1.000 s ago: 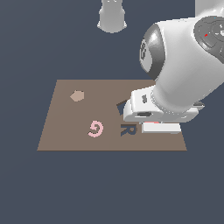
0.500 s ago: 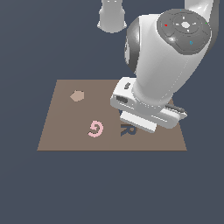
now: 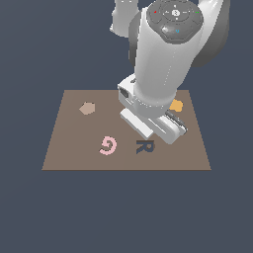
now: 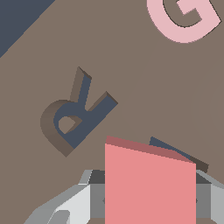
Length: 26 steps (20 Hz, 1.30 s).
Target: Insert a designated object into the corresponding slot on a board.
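Note:
In the wrist view the designated object, a salmon-red square tile [image 4: 148, 183], sits between the grey fingers [image 4: 94, 194] of my gripper [image 4: 148, 199], which is shut on it. Just beyond the tile's far edge a corner of the dark navy slot [image 4: 173, 152] shows in the brown board [image 4: 131, 57]; the tile hides the rest of it. In the exterior view the white hand [image 3: 153, 123] hangs low over the board [image 3: 69, 153], covering both tile and slot.
A dark R-shaped cutout [image 3: 145, 146] [image 4: 74, 116] lies near the board's front edge, with a pink G [image 3: 107, 146] [image 4: 183, 19] beside it. A tan pentagon [image 3: 87, 108] lies at the back left and an orange piece [image 3: 176, 105] behind the hand.
The arm has swung toward the exterior view's left, carrying the hand from the board's right side toward its middle, behind the R cutout.

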Tool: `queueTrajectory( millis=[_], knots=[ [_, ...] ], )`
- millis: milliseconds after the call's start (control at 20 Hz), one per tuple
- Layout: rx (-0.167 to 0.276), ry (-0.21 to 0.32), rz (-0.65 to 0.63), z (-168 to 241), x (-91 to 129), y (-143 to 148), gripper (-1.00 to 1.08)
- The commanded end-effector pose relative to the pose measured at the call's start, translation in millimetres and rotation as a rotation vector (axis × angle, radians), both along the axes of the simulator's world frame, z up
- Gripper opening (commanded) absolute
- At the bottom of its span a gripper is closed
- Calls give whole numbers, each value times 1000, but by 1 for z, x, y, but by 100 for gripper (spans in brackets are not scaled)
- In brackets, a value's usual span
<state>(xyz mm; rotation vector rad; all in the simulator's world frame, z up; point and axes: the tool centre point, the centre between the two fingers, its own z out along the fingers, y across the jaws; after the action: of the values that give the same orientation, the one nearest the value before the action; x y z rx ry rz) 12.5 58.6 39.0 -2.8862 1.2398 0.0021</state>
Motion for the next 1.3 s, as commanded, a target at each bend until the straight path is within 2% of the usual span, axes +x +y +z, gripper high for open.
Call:
queueTrajectory(
  millis=[0, 500, 1250],
  knots=[
    [0, 0, -73, 1, -7, -4, -100],
    [0, 0, -233, 1, -23, -12, -100],
    [1, 0, -247, -9, -25, -12, -100]
  ],
)
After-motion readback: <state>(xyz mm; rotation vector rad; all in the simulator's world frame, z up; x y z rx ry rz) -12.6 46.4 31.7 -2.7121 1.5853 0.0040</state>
